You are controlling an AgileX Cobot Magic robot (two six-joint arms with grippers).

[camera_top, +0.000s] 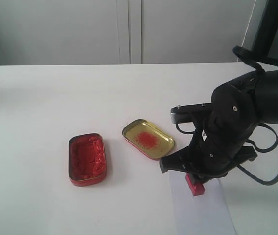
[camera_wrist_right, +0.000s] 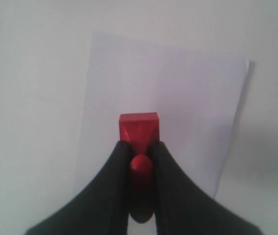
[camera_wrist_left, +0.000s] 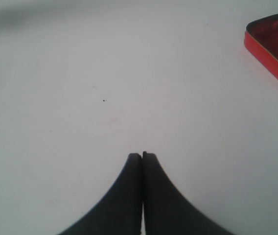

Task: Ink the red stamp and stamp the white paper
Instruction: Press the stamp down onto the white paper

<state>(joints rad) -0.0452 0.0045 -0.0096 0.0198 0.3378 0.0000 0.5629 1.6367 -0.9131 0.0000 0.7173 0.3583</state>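
My right gripper [camera_wrist_right: 140, 147] is shut on the handle of the red stamp [camera_wrist_right: 138, 128], whose square base points down over the white paper [camera_wrist_right: 188, 103]. In the exterior view the red stamp [camera_top: 195, 185] sits at the far end of the white paper [camera_top: 202, 210] under the right gripper [camera_top: 197, 175]; whether the base touches the sheet I cannot tell. No stamp mark shows on the paper. My left gripper [camera_wrist_left: 142, 155] is shut with nothing in it, over bare table, and is out of the exterior view.
The red ink tin [camera_top: 86, 159] lies left of centre on the white table [camera_top: 56, 98], its corner also showing as the red tin [camera_wrist_left: 273, 46]. The gold tin lid [camera_top: 148, 138] with a red smear lies beside the right arm.
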